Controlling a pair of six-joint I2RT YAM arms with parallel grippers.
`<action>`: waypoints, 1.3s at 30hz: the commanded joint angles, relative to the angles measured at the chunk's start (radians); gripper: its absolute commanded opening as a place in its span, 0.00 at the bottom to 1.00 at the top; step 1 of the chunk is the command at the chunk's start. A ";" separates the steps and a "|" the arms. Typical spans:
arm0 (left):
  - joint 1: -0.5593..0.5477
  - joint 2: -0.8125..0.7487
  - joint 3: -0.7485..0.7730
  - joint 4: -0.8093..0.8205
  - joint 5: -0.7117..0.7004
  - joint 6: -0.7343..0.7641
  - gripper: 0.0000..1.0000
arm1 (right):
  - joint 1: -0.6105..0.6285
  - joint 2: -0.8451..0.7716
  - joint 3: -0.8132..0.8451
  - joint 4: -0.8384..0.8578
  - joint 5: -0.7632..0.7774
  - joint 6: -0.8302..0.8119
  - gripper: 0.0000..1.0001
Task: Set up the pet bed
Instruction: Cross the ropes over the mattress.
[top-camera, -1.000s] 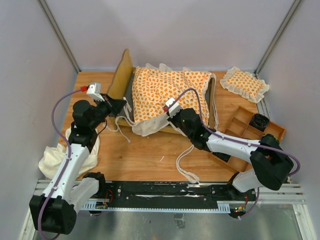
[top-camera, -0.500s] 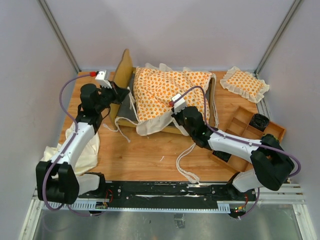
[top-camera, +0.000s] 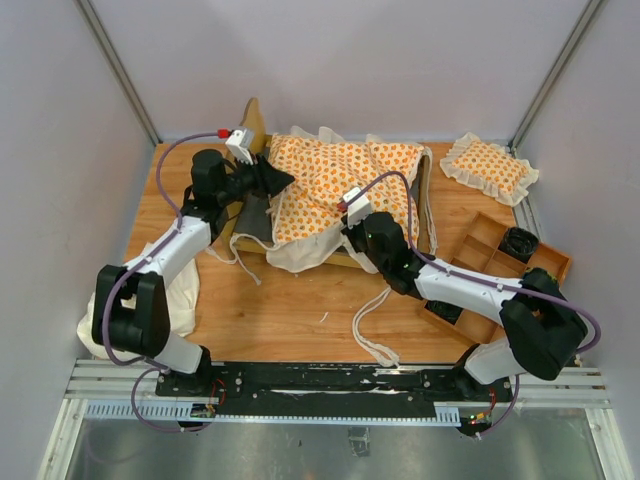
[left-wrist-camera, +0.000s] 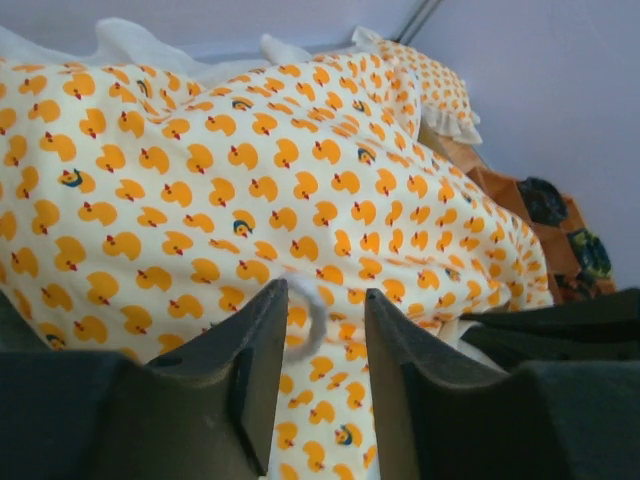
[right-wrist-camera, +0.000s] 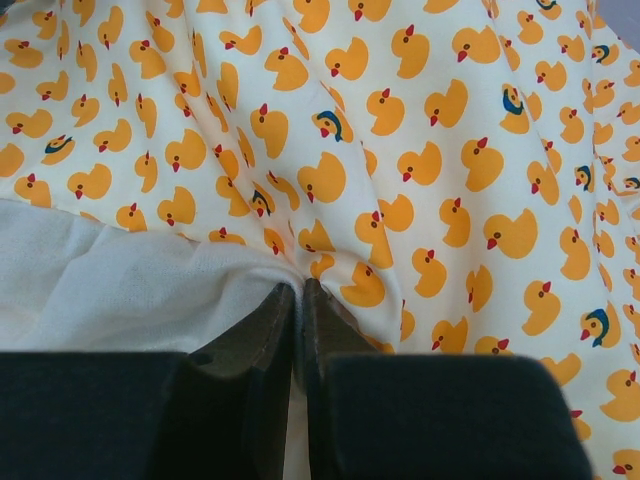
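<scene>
Top external view: your cushion (top-camera: 330, 175) sits bunched on the bed frame (top-camera: 250, 135) at the back middle of the table (top-camera: 300, 310), with the grey base (top-camera: 255, 215) bare at the left end. Left wrist view: your left gripper (left-wrist-camera: 325, 295) has its fingers parted around a tie string (left-wrist-camera: 320, 305) loop, not clamped. Right wrist view: your right gripper (right-wrist-camera: 298, 290) is pinched nearly closed on the cushion's edge, by the cream ruffle (right-wrist-camera: 120, 280).

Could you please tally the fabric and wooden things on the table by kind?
Duck-print cushions: 2, the large cushion and the small pillow
Plain cream cloth: 1
Wooden bed frame: 1
Wooden divided tray: 1
Total: 5
</scene>
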 joint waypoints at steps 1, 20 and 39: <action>-0.003 0.010 0.085 0.015 0.011 0.083 0.56 | -0.024 0.008 0.039 -0.008 -0.018 0.033 0.09; -0.004 -0.362 -0.058 -0.643 -0.200 0.755 0.54 | -0.070 0.017 0.071 -0.055 -0.030 0.068 0.09; -0.010 -0.153 0.017 -0.983 -0.039 1.362 0.64 | -0.083 0.032 0.096 -0.074 -0.080 0.058 0.09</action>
